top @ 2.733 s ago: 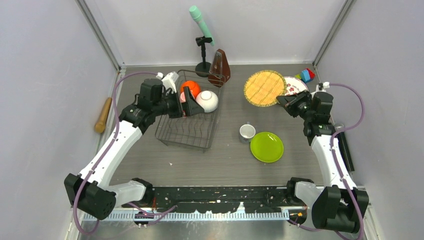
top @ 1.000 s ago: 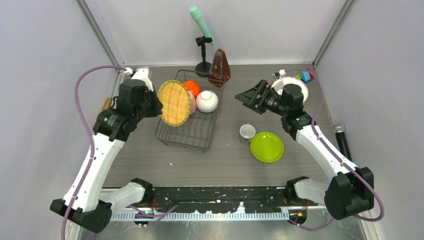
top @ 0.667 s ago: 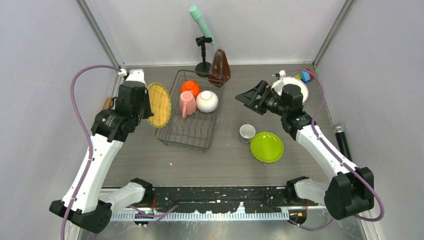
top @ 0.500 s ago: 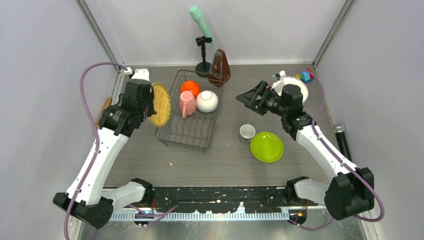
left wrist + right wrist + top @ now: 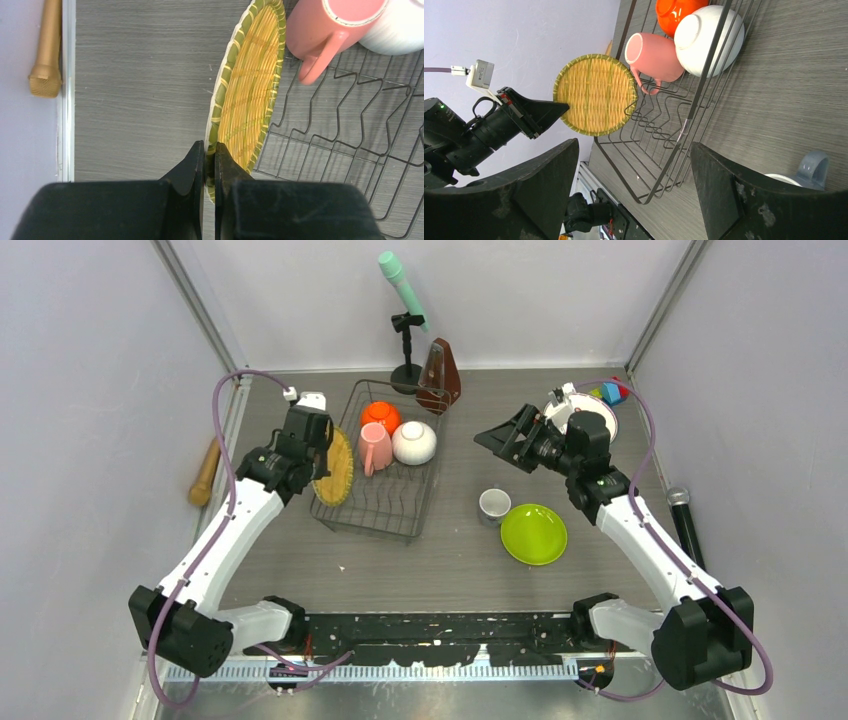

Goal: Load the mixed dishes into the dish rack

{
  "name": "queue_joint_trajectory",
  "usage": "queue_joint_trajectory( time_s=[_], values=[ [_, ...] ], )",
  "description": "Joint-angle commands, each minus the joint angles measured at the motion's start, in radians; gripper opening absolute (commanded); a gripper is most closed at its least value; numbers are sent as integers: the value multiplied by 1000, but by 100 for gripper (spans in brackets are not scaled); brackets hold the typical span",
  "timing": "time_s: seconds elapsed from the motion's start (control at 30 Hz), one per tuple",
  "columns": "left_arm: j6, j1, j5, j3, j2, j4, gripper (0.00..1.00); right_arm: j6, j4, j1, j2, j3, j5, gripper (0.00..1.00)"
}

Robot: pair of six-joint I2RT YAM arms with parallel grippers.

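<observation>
Grey wood-grain table point(image 5: 450, 560). Dish rack point(image 5: 385, 502): rectangular basket of thin dark wire with zigzag prongs, left of centre.

Tan woven round plate point(image 5: 247, 95): straw weave with a green rim, standing on edge at the rack's left rim. Cannot tell whether it touches the wires.

Lime-green plate point(image 5: 533, 533): smooth and glossy, flat on the table right of centre. White plate point(image 5: 607, 420) at far right, partly hidden behind the right arm.

White bowl point(image 5: 414, 442) is glossy and round, turned upside down at the rack's far end. Orange bowl point(image 5: 380, 416) is just behind it. Pink mug point(image 5: 374, 448) stands upside down beside the white bowl, handle toward the prongs.

Small white cup point(image 5: 494, 504) is upright on the table, just beside the lime plate.

Left arm reaches forward to the rack's left side. Left gripper point(image 5: 209, 150) has its jaws pinched on the woven plate's near rim, the plate vertical.

Right arm is raised and bent, its wrist pointing left toward the rack. Right gripper point(image 5: 497, 435) is spread wide and holds nothing.
</observation>
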Motion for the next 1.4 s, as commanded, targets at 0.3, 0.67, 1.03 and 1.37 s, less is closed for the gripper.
queue_joint_trajectory(
  time_s=[0.3, 0.67, 1.03, 1.37],
  values=[
    [23, 4, 60, 19, 12, 89, 53, -68, -167, -24, -8, 41, 102, 90],
    [22, 4, 188, 78, -53, 51, 73, -78, -504, -126, -68, 11, 436, 91],
    [-15, 5, 480, 51, -180, 101, 88, 200, -421, -306, 20, -33, 633, 89],
    [-28, 5, 524, -6, -250, 90, 89, 259, -394, -336, 153, 56, 838, 85]
  ],
)
